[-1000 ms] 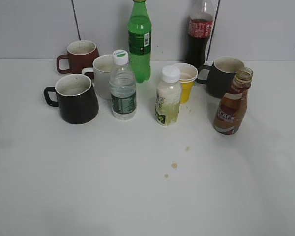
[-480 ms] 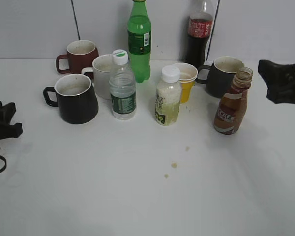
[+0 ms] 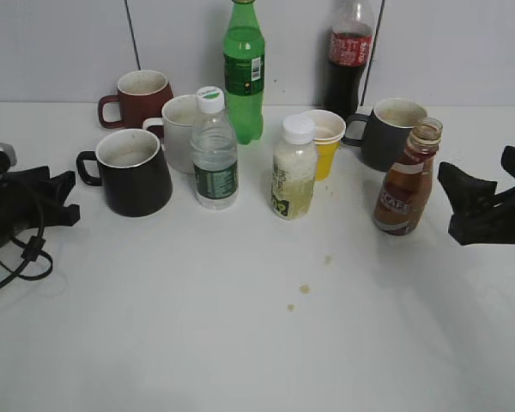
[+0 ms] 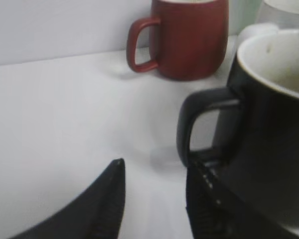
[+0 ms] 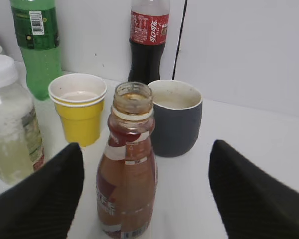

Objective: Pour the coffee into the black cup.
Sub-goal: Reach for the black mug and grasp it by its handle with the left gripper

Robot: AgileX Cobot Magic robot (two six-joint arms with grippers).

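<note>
The coffee bottle (image 3: 405,181) stands uncapped at the right, brown liquid behind a "CAFE" label; it also shows in the right wrist view (image 5: 127,169). My right gripper (image 3: 463,197) is open just right of it, with the bottle between and ahead of the fingers (image 5: 147,194), not touching. The black cup (image 3: 134,172) stands at the left, handle pointing left. My left gripper (image 3: 64,196) is open, left of the handle. In the left wrist view the cup (image 4: 269,134) fills the right side and the right finger of the left gripper (image 4: 154,194) lies close under the handle.
Nearby stand a maroon mug (image 3: 140,97), a white mug (image 3: 180,130), a water bottle (image 3: 214,151), a green bottle (image 3: 243,70), a milky bottle (image 3: 293,170), a yellow paper cup (image 3: 324,142), a cola bottle (image 3: 348,53) and a dark grey mug (image 3: 390,133). Brown drips (image 3: 304,288) mark the table.
Both arms have come in from the sides. The left gripper moved right toward the black cup's handle. The right gripper came lower and closer to the coffee bottle.
</note>
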